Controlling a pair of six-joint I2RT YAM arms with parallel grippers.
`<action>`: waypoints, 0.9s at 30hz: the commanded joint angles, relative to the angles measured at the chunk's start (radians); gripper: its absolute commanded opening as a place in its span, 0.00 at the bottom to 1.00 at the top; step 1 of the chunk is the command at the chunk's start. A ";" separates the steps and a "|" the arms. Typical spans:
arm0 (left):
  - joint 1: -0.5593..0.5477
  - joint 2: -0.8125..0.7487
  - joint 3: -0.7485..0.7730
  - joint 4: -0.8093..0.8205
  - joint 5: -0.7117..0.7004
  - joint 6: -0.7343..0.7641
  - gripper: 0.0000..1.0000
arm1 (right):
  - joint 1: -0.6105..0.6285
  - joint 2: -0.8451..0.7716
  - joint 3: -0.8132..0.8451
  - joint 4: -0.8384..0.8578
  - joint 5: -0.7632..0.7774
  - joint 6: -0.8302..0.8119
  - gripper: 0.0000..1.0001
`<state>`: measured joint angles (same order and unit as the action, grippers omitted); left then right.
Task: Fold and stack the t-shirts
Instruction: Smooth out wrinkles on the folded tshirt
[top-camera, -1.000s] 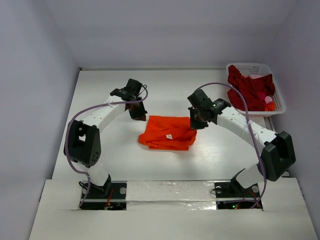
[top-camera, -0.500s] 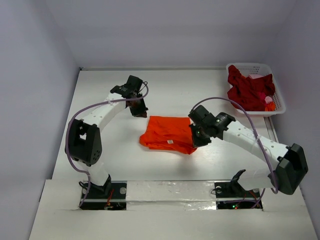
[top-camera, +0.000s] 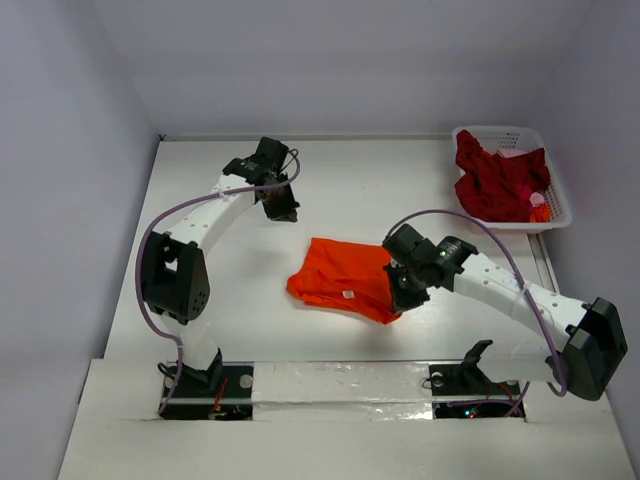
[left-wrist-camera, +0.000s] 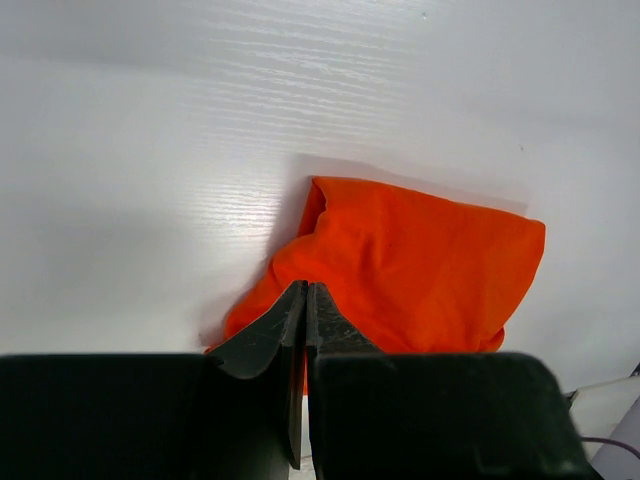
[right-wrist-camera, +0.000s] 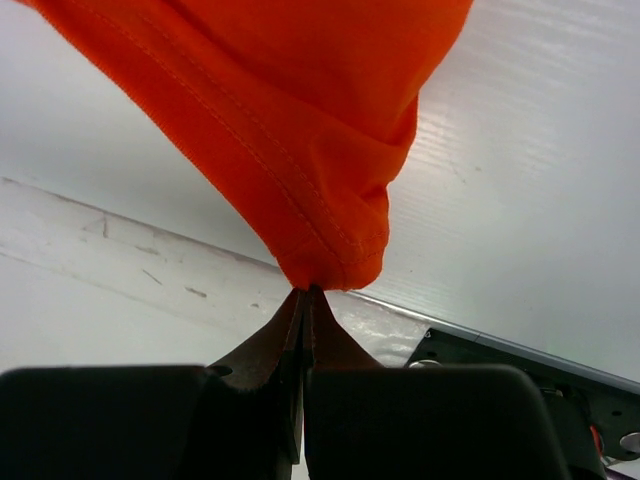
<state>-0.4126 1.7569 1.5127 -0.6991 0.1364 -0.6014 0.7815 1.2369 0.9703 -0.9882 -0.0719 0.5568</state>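
Note:
The orange t-shirt lies folded in a compact bundle on the white table, a small white tag on top. My right gripper is shut on its right edge. In the right wrist view the jaws pinch a gathered hem of that orange cloth, which rises away from the tips. My left gripper hangs shut and empty over bare table, up and left of the shirt. From the left wrist the shut tips stand in front of the orange shirt. The crimson t-shirt sits crumpled in the basket.
A white lattice basket stands at the back right corner with a small pink and orange item beside the crimson cloth. Purple cables loop off both arms. The near table edge and arm bases lie just below the orange shirt.
My right gripper has dragged the orange shirt toward the near edge and a little right, skewing it. The left gripper has drawn back toward the back edge, away from the shirt.

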 joint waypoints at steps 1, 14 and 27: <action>0.000 0.006 0.043 -0.030 -0.011 0.015 0.00 | 0.027 -0.004 -0.016 -0.033 -0.060 -0.032 0.00; 0.000 -0.007 0.043 -0.039 -0.017 0.022 0.00 | 0.067 0.021 -0.097 -0.017 -0.166 -0.014 0.15; 0.009 0.006 0.106 -0.065 -0.014 0.028 0.00 | 0.076 -0.087 0.094 -0.130 0.030 0.064 0.18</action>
<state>-0.4103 1.7630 1.5837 -0.7448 0.1268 -0.5842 0.8478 1.1378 0.9424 -1.1172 -0.1612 0.5968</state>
